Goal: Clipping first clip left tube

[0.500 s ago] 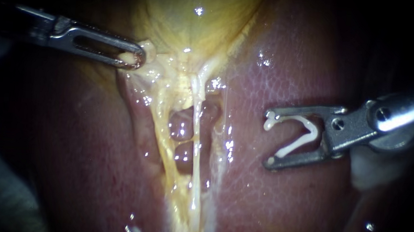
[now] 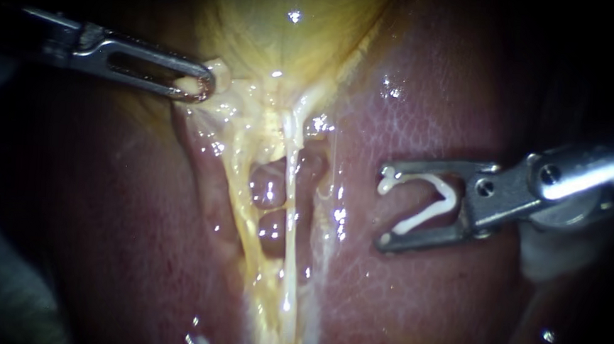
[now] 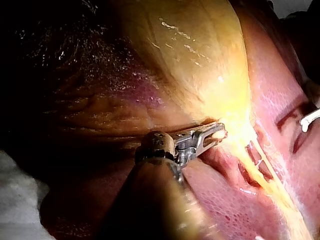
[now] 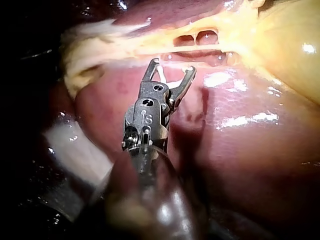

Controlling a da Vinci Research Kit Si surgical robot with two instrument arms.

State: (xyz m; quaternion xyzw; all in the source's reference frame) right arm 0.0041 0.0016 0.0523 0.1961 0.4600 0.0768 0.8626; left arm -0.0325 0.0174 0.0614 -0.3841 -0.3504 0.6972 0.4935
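— What has changed?
— The right instrument [image 2: 384,207] has slid over the liver [image 2: 425,94] towards the tubes. The rest lies as before.
— Its jaws?
— Wide apart, holding an open white clip [image 2: 424,217] whose two ends sit at the jaw tips. The mouth faces the tubes and has nothing in it.
— Room to move?
— A strip of bare, wet liver lies between the clip's mouth and the tubes.
— And the left tube [image 2: 242,214]?
— It is the thicker yellow strand, untouched. The thin pale right tube [image 2: 290,213] stands between it and the clip, with two small gaps separating the strands.
— Farther off?
— The left instrument [image 2: 198,87] has its jaws closed on a fold of the gallbladder [image 2: 294,29] at its lower edge, above the tubes and well apart from the clip.
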